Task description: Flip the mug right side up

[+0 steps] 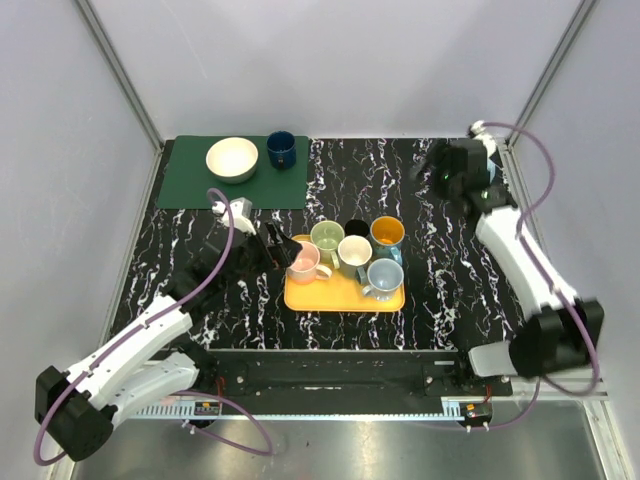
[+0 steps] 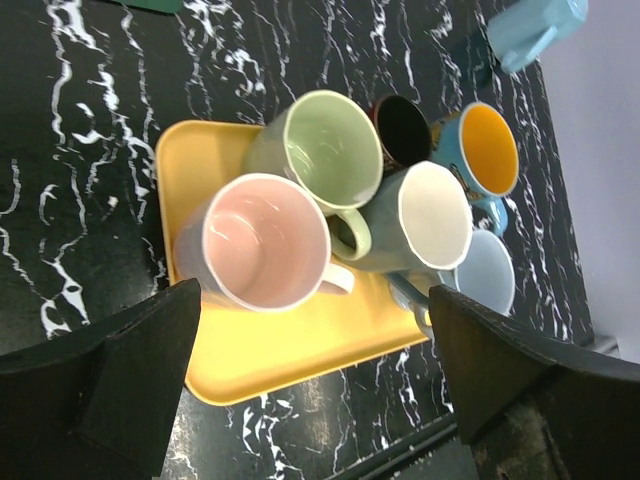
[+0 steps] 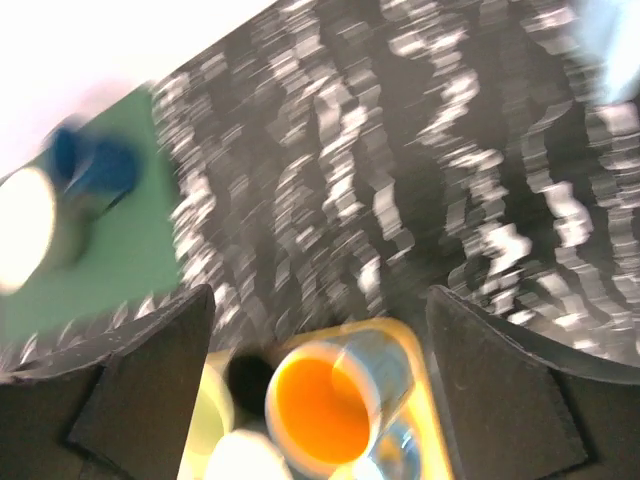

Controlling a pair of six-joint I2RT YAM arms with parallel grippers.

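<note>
Yellow tray (image 1: 340, 298) crowds upright mugs (image 1: 352, 252); bowl (image 1: 232, 159), navy cup (image 1: 281, 149) on green mat (image 1: 190, 180). Left fingers (image 2: 110, 390), right fingers (image 3: 130, 390) wide, empty.

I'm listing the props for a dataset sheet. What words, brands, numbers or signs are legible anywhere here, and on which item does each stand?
No text can be read in any view.
The mugs on the yellow tray: a printed pattern on the orange-lined one, no words legible.
The small stickers on the near rail: too small to read.
The right wrist view: blurred by motion, nothing legible.
</note>
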